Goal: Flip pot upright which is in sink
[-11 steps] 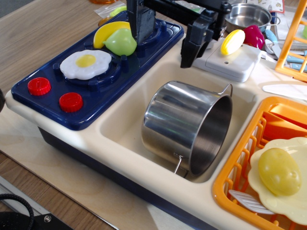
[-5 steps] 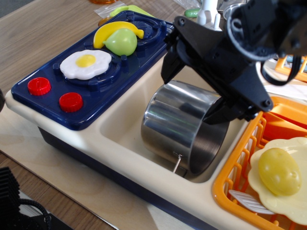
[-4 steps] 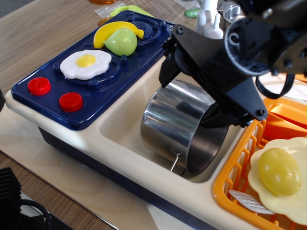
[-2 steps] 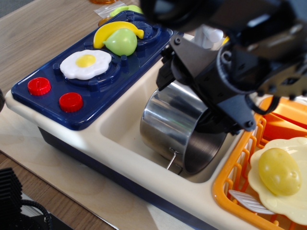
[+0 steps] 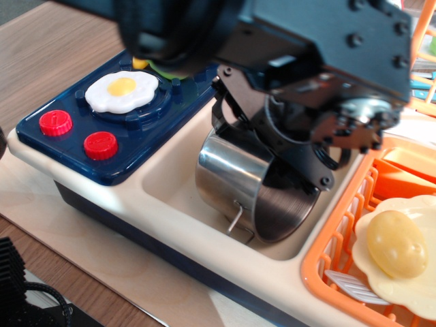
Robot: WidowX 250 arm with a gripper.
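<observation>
The steel pot (image 5: 226,174) lies on its side in the cream sink (image 5: 170,185), its mouth facing the front right and tipped slightly up. A wire handle (image 5: 236,219) sticks out at its lower rim. My black gripper (image 5: 269,153) comes down from above onto the pot's upper rim. One finger (image 5: 315,181) reaches inside the mouth and the other (image 5: 222,121) lies over the outer wall, so the jaws close on the rim. The arm hides the rim's top and the back of the sink.
A blue toy stove (image 5: 68,146) with a fried egg (image 5: 122,90) and red knobs (image 5: 56,122) borders the sink on the left. An orange dish rack (image 5: 325,253) with a plate and yellow food (image 5: 395,244) stands close on the right.
My gripper came from behind the sink down over the pot and took its upper rim. The pot has shifted a little left and its mouth has tipped slightly upward.
</observation>
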